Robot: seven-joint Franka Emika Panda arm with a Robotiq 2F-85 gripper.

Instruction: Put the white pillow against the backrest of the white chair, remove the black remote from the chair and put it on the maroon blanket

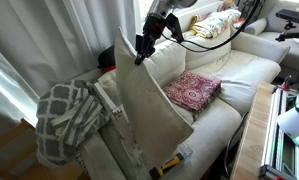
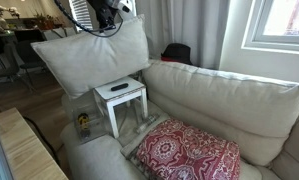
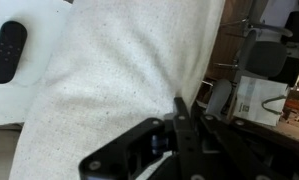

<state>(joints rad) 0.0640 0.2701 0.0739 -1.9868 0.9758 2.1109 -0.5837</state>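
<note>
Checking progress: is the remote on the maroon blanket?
No, the remote lies on the small white stool, apart from the blanket on the sofa seat.

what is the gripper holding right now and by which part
The white pillow, pinched at its upper edge by the gripper.

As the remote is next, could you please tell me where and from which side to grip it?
Grip the remote across its narrow width at mid-length, from straight above: it lies flat on the stool, long edges free.
</note>
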